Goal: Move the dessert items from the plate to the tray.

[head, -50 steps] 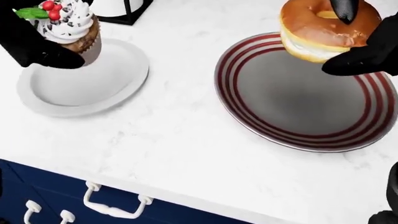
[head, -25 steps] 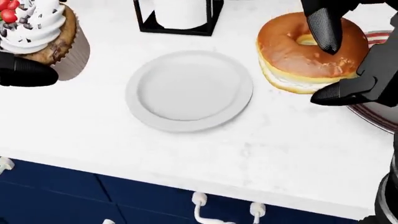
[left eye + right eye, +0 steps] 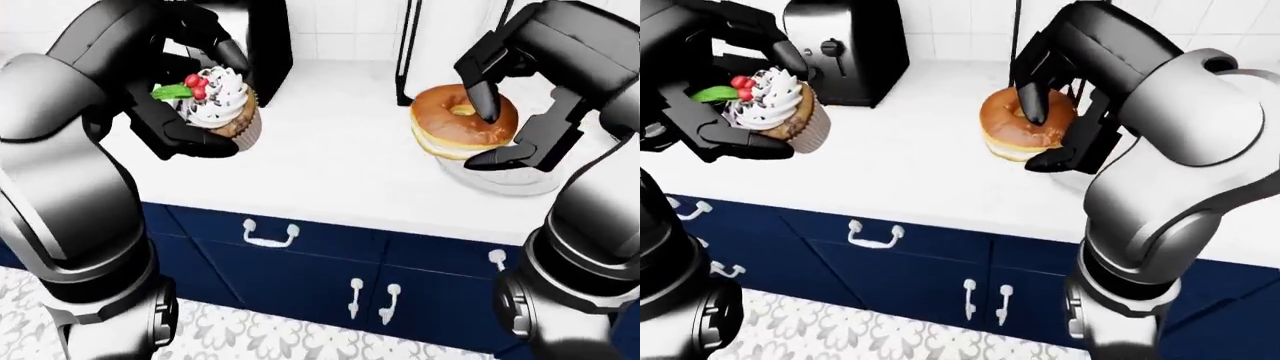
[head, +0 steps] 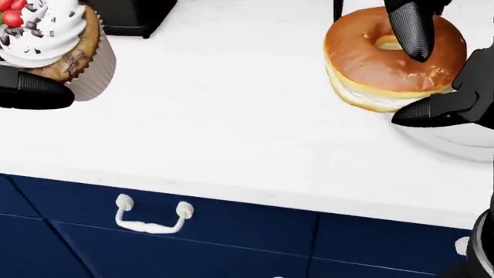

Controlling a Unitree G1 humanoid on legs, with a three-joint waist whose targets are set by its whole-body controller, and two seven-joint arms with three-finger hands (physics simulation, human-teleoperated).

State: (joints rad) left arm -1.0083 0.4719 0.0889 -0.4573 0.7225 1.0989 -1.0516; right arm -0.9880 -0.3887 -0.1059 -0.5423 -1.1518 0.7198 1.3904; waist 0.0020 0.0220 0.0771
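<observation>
Left hand (image 3: 185,112) gripped cupcake (image 3: 222,105), aloft | right hand (image 3: 505,112) pinched doughnut (image 4: 390,58) above worktop (image 4: 231,116) | step: carrying | tray unseen; next: locate it, lower both.

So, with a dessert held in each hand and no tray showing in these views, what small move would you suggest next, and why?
Probably keep both grips closed and turn or step on until the tray shows. The left hand holds the cupcake and the right hand the donut, both above the white counter. Only a toaster and a white plate's rim show nearby, so releasing now would be premature.
</observation>
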